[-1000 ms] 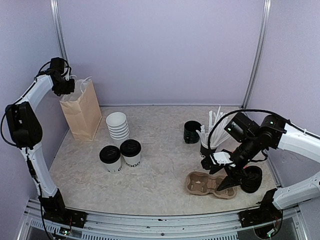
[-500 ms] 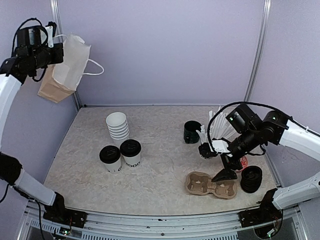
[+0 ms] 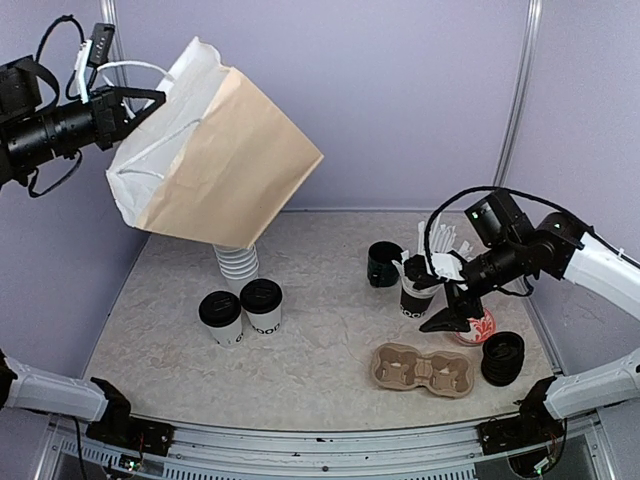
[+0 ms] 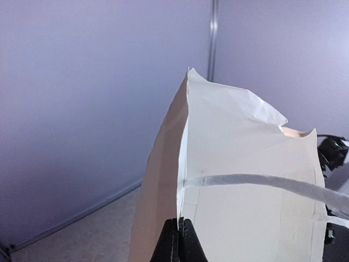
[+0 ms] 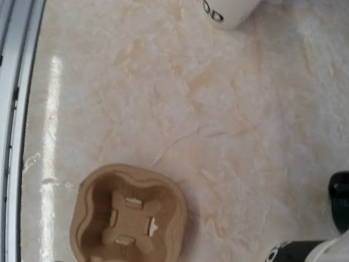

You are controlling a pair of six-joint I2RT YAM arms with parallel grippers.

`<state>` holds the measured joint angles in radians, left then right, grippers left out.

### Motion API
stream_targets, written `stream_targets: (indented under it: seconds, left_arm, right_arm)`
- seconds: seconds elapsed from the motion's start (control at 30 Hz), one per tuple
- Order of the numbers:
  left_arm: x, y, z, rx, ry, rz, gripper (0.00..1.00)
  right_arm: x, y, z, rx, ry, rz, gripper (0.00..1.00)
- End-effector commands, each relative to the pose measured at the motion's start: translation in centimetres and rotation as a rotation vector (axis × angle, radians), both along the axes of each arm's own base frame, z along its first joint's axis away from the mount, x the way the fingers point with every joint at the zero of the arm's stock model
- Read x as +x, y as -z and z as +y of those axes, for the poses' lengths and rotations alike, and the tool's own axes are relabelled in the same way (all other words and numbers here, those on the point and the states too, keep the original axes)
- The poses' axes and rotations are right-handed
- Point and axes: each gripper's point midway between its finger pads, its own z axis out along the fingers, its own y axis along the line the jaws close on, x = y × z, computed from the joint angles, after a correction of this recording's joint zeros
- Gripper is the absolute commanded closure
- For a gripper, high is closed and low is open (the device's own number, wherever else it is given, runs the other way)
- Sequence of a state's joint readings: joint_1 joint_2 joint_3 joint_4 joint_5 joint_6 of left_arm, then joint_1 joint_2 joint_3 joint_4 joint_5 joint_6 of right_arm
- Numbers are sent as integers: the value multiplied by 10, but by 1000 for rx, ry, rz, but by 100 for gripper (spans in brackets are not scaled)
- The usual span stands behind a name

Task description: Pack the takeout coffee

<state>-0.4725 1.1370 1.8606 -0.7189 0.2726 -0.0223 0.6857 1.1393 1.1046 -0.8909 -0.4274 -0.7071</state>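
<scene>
Two takeout coffee cups, white with black lids, stand together at the left front: one (image 3: 220, 316) and the other (image 3: 262, 304). The base of one cup (image 5: 226, 11) shows at the top of the right wrist view. My left gripper (image 3: 150, 97) is high at the upper left, shut on the rim of a brown paper bag (image 3: 215, 160), which hangs tilted in the air. The left wrist view shows the closed gripper (image 4: 179, 221) pinching the bag's edge (image 4: 245, 180). My right gripper (image 3: 435, 322) hovers above the brown two-cup tray (image 3: 423, 368); it looks open and empty.
A stack of white lidless cups (image 3: 238, 264) stands behind the coffees, partly hidden by the bag. A black cup with white sticks (image 3: 414, 296), an empty black cup (image 3: 382, 263), a stack of black lids (image 3: 502, 358) and a red item (image 3: 480, 328) sit at the right. The tray (image 5: 128, 218) shows at the lower left of the right wrist view.
My left arm has lifted the bag off the table and swung it up and rightward, tilted. My right gripper has risen and moved back from the tray towards the black cup with sticks.
</scene>
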Motion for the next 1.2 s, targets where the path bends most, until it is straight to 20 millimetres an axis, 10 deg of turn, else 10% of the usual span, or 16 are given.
stream_targets:
  seconds: [0.0,0.6,1.17]
  left_arm:
    - [-41,40,-51,45,286,154,100]
    - [-101,200,-139,435,504,602,100]
    - [-84,248,-156,534,476,646,100]
  right_arm:
    - [2,8,-12,-26,10,80,17]
    - [-4,111,-48,-240,116,264,44]
    - [-31,162,-42,-412,70,284,48]
